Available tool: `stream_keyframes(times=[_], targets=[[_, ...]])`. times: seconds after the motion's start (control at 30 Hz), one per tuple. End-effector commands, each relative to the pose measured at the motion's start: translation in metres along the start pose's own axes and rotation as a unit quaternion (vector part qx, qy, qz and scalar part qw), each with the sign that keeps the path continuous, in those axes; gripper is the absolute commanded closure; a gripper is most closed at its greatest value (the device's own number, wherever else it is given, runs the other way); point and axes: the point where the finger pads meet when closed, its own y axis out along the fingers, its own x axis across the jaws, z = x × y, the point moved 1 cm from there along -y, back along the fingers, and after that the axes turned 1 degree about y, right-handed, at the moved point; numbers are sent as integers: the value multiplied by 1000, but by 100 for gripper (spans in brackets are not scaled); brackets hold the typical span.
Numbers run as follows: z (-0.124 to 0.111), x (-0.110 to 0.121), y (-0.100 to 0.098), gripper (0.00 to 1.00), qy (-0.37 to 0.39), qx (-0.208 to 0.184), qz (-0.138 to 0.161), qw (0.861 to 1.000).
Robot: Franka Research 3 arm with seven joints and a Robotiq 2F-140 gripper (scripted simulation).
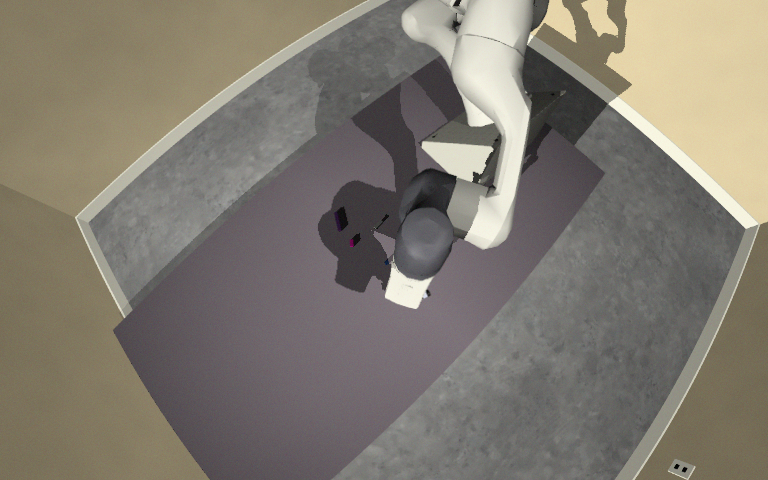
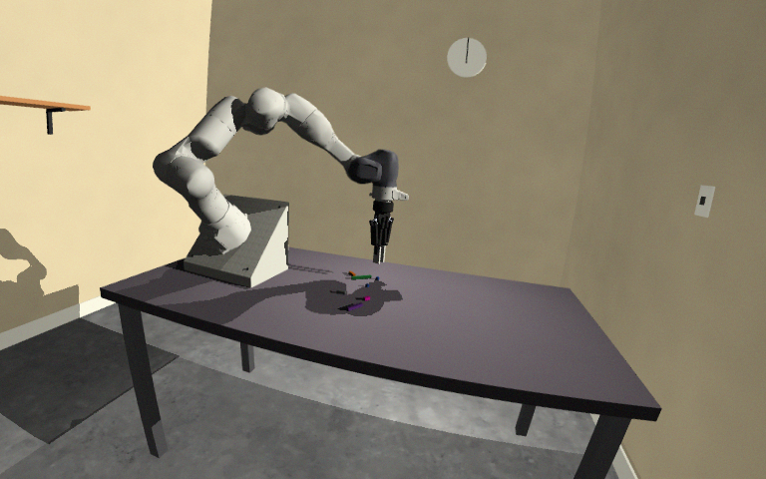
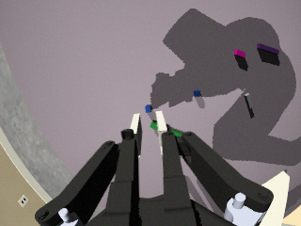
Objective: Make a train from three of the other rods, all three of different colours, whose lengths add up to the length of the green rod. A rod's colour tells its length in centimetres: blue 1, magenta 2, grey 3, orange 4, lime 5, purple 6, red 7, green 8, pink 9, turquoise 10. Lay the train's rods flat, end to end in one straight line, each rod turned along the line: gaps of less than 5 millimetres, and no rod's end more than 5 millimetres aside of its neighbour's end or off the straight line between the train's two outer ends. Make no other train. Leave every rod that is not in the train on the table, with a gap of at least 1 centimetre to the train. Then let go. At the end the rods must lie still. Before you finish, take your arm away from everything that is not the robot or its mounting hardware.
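Observation:
My gripper (image 2: pixel 377 256) hangs above the table with its fingers drawn close together and nothing between them. In the wrist view the fingertips frame a narrow gap. The green rod (image 2: pixel 361 276) lies flat on the table below; the fingers partly hide it in the wrist view (image 3: pixel 177 132). An orange rod (image 2: pixel 351 272) lies just behind it. Two small blue rods (image 3: pixel 149 108) (image 3: pixel 198 93) lie near. A dark grey rod (image 3: pixel 248 102), a magenta rod (image 3: pixel 240 53) and a purple rod (image 3: pixel 267 48) lie farther off in the arm's shadow.
The arm's wedge-shaped base (image 2: pixel 242 248) stands at the table's back left. In the overhead view the wrist (image 1: pixel 421 243) hides the green and orange rods. The purple rod (image 1: pixel 337 219) and magenta rod (image 1: pixel 352 242) show to its left.

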Motion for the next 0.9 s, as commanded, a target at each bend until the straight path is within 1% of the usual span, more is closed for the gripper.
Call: stream_keyframes(times=[0.0, 0.33, 0.87], targets=[[0, 0, 1, 85, -4, 0, 1, 1000], [0, 0, 6, 85, -4, 0, 1, 1000], [0, 0, 26, 85, -4, 0, 1, 1000]])
